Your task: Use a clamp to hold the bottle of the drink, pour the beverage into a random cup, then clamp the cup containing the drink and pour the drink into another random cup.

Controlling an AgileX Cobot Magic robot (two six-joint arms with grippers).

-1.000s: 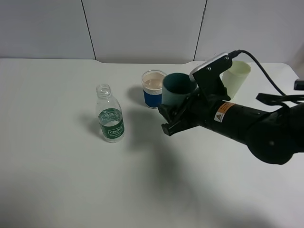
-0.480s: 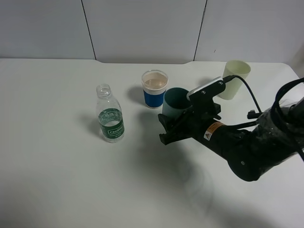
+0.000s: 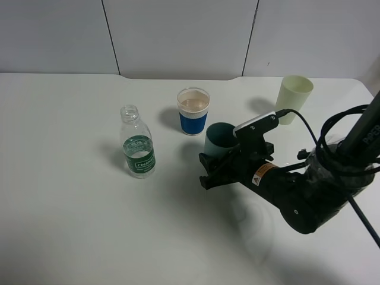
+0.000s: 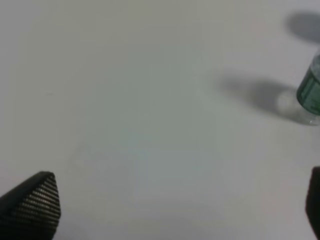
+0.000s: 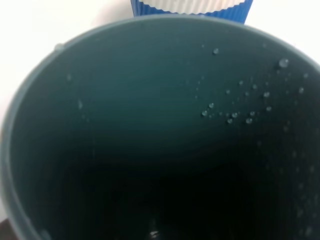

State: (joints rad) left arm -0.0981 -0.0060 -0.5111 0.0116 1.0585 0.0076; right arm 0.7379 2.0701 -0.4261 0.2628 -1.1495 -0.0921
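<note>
The dull teal cup (image 3: 218,140) stands upright in the middle of the table, just in front of the white cup with a blue band (image 3: 193,111). My right gripper (image 3: 211,168) is shut on the teal cup. The right wrist view looks straight into this cup (image 5: 150,125): droplets cling to its inner wall and the bottom is dark. The clear bottle with a green label (image 3: 137,144) stands uncapped at the left. In the left wrist view my left gripper (image 4: 175,205) is open over bare table, with the bottle (image 4: 311,92) at the picture's edge.
A pale yellow-green cup (image 3: 294,98) stands at the back right. The white cup's ribbed blue band (image 5: 190,7) shows just beyond the teal rim. Cables trail from the right arm (image 3: 309,190) across the table's right side.
The right arm has come down and drawn back towards the front with the teal cup, away from the white cup's rim. The cup now sits lower and upright.
</note>
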